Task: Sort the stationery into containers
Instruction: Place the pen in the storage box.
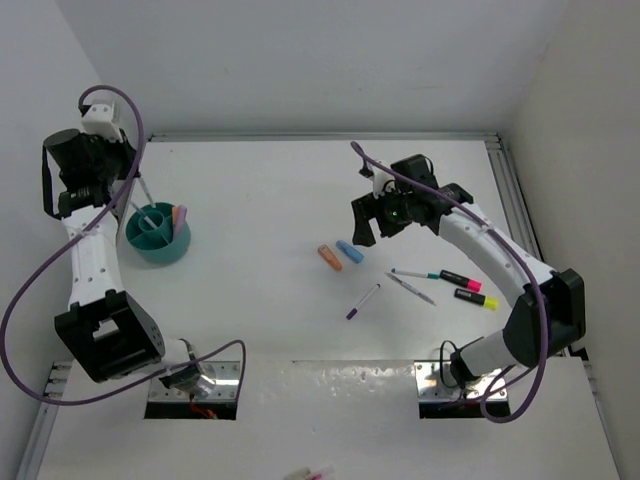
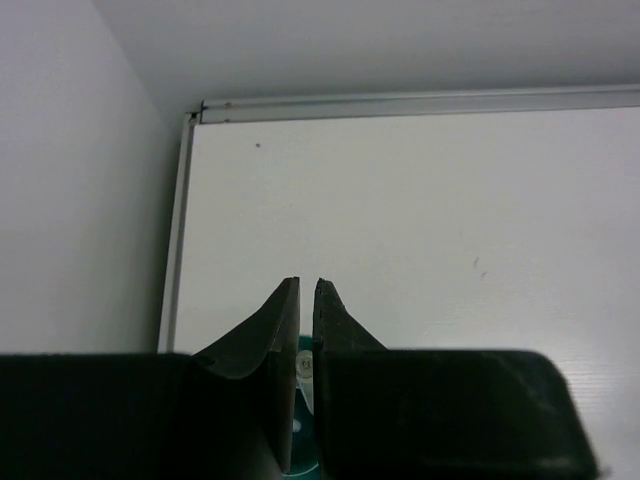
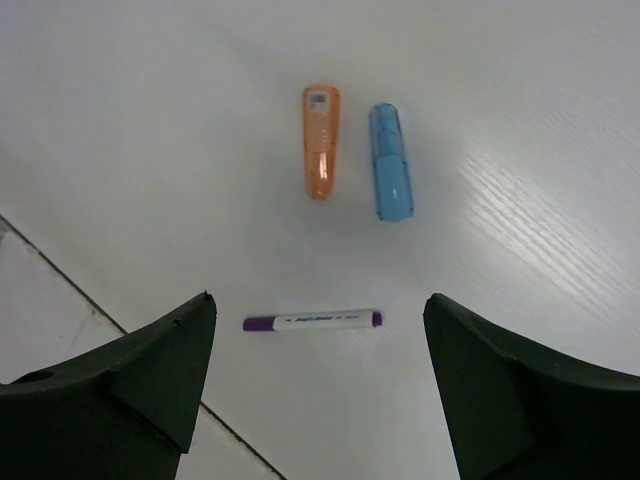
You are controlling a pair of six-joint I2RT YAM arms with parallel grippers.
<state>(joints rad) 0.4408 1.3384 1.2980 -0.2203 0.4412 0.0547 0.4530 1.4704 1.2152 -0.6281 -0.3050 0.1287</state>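
Note:
The teal cup stands at the left and holds a lilac and a peach highlighter. My left gripper hangs over the cup's far rim, shut on a thin grey pen that points down into the cup. My right gripper is open and empty above the table. Below it lie an orange highlighter, a blue highlighter and a purple pen. They also show in the top view: orange, blue, purple pen.
Right of the purple pen lie a teal-tipped pen, a thin grey pen, a black marker with a pink end and one with a yellow end. Purple cables loop off both arms. Walls close the left, back and right.

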